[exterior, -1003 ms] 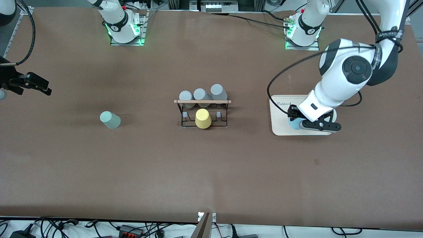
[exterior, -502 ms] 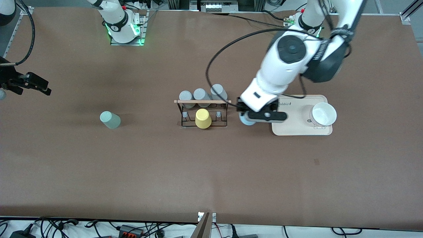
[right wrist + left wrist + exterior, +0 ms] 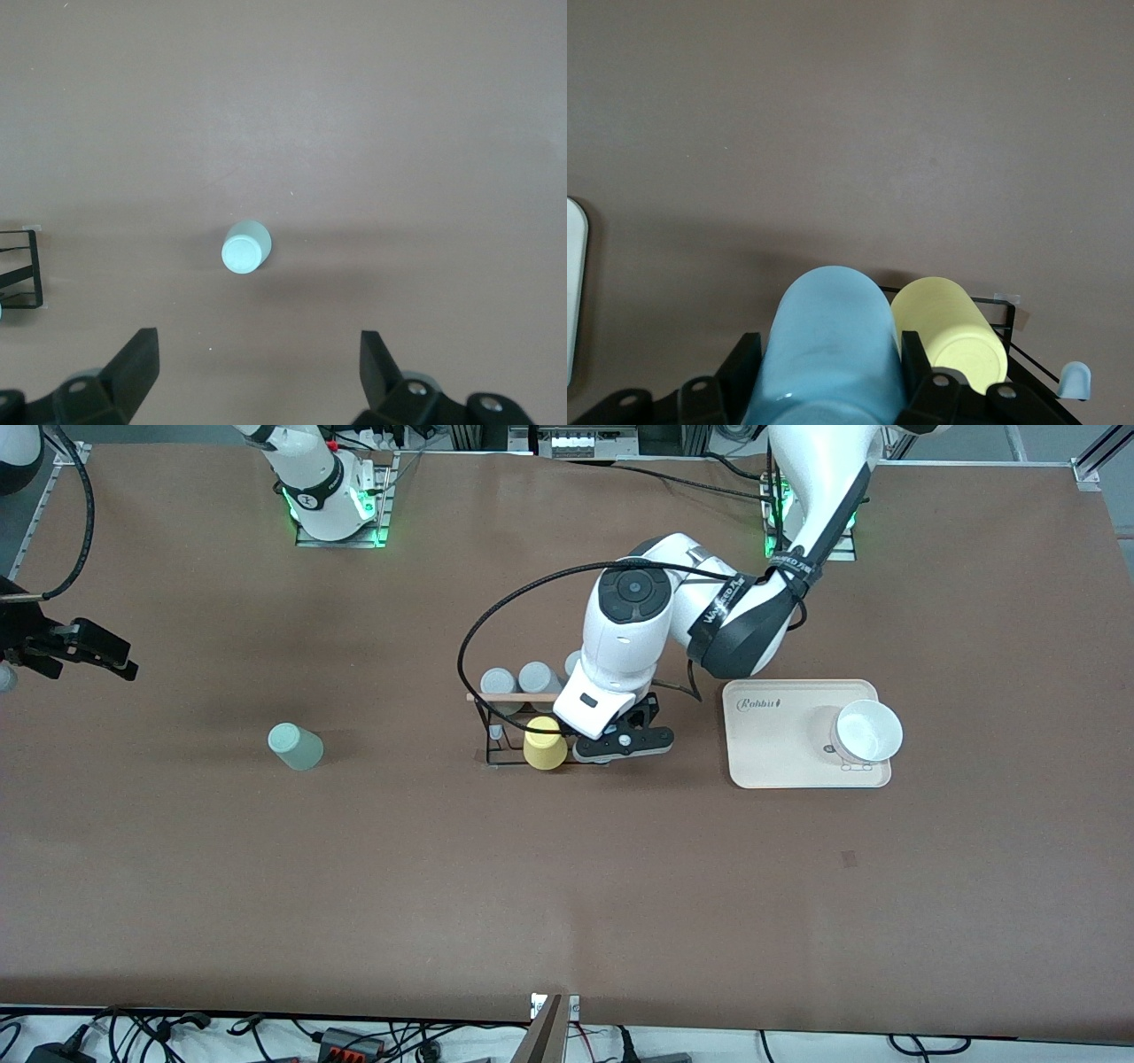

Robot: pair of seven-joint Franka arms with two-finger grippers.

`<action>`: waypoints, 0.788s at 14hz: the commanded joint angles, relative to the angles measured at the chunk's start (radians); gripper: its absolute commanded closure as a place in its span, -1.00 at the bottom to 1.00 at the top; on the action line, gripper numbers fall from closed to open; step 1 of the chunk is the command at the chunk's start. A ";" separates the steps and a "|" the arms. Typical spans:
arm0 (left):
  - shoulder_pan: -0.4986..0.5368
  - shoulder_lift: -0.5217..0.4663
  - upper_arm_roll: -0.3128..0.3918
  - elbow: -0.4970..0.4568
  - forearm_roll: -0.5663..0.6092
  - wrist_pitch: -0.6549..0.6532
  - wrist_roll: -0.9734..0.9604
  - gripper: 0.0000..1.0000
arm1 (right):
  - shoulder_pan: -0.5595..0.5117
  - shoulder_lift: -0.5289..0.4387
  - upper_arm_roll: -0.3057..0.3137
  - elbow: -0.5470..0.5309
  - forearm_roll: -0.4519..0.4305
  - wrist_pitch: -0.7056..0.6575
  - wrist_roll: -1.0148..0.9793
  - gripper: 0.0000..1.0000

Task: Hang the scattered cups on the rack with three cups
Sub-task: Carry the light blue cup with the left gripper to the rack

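The left end effector (image 3: 620, 742) is clamping the light blue tapered cup (image 3: 833, 345) over the black wire rack (image 3: 496, 757), mid-frame. "Rabbit" is showing on the beige tray (image 3: 780, 753). The right end effector (image 3: 257, 367) is waiting spread apart above the pale mint cup (image 3: 295, 746).

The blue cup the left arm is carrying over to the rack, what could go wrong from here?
1. The left gripper holds the blue cup right beside the yellow cup on the rack; lowering could knock the yellow cup off its peg.
2. The peg under the blue cup is hidden, so it may miss.
3. The arm hangs over the grey cups and could brush them.
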 commanded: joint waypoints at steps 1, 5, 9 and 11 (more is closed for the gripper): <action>-0.015 0.015 0.008 0.040 0.024 -0.031 -0.023 0.13 | -0.007 -0.013 0.005 -0.015 -0.009 -0.004 -0.011 -1.00; -0.021 0.036 -0.001 0.029 0.024 -0.023 -0.020 0.14 | -0.005 -0.013 0.005 -0.015 -0.009 -0.004 -0.011 -1.00; -0.042 0.043 -0.001 -0.006 0.027 0.017 -0.023 0.14 | -0.007 -0.009 0.005 -0.018 -0.009 0.002 -0.007 -1.00; -0.045 0.053 0.001 -0.010 0.030 0.015 -0.017 0.14 | -0.005 -0.003 0.005 -0.017 -0.009 0.010 -0.007 -1.00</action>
